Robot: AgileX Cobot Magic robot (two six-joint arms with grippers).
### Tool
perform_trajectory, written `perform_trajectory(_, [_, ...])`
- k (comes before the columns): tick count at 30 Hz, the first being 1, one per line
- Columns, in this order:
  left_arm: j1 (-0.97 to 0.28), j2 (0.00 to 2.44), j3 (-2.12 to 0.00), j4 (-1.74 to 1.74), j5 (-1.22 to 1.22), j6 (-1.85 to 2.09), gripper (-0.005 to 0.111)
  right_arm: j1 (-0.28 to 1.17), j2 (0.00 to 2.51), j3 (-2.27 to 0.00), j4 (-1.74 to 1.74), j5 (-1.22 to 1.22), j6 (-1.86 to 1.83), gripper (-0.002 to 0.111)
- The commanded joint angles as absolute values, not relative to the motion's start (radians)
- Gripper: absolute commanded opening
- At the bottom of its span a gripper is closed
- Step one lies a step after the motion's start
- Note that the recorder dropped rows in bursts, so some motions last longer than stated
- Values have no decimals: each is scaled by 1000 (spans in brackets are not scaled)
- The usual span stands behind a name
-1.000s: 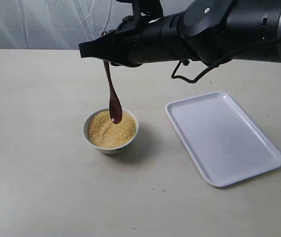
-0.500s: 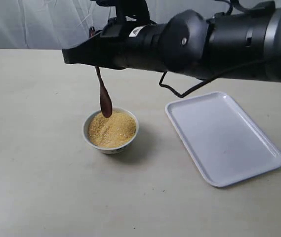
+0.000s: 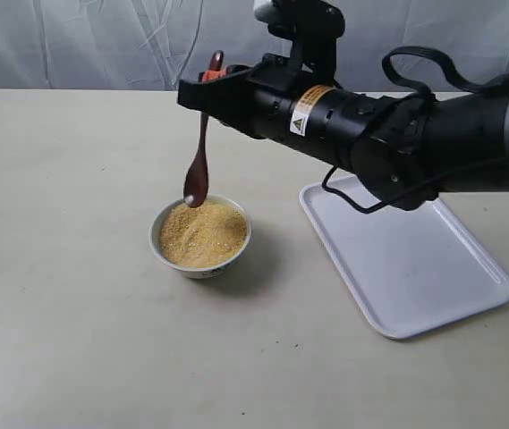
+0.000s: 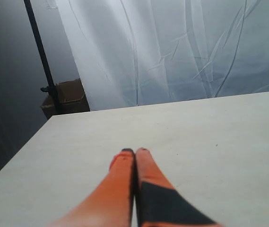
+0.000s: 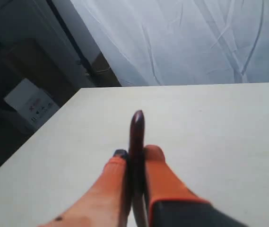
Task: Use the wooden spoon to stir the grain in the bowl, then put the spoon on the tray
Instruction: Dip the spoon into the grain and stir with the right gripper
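The small white bowl (image 3: 200, 238) sits left of centre, filled with golden-yellow grain (image 3: 203, 233). Above its far-left rim hangs the dark wooden spoon (image 3: 199, 161), scoop down, its tip just above the grain. My right gripper (image 3: 209, 80) is shut on the top of the spoon's handle; in the right wrist view the spoon (image 5: 136, 137) stands between the orange fingers (image 5: 160, 175) of the gripper (image 5: 134, 153). The white tray (image 3: 403, 248) lies to the right of the bowl, with nothing on it. My left gripper (image 4: 134, 151) is shut on nothing, over bare table.
The right arm (image 3: 379, 134) stretches from the right across the tray's far end. A white curtain (image 3: 102, 40) hangs behind the table. In the left wrist view a dark pole (image 4: 42, 56) and a cardboard box (image 4: 63, 97) stand beyond the table's edge.
The right arm has pulled back to the right, turning the spoon. The scoop has swung over the grain and hangs at the bowl's far-left rim.
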State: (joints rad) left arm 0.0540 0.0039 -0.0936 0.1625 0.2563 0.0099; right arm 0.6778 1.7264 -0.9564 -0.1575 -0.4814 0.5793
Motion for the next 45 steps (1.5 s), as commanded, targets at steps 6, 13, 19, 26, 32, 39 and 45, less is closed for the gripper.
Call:
perform_trajectory(6, [48, 0, -90, 161, 251, 8, 0, 617, 1751, -950, -241, -466, 500, -1])
perform_trajectory(13, [48, 0, -90, 161, 251, 8, 0, 619, 1804, -950, -239, -514, 486, -1])
perform_trajectory(19, [48, 0, -90, 161, 251, 8, 0, 619, 1843, -950, -267, -506, 474, -1])
perform_trajectory(26, [48, 0, -90, 161, 251, 8, 0, 619, 1893, -950, -294, -503, 558, -1])
perform_trajectory(32, [48, 0, -90, 161, 251, 8, 0, 619, 1922, -950, -327, -503, 651, -1])
perform_trajectory(39, [48, 0, -90, 161, 251, 8, 0, 619, 1922, -950, -344, -532, 736, -1])
perform_trajectory(45, [48, 0, -90, 161, 251, 8, 0, 619, 1908, -950, -363, -576, 779, -1])
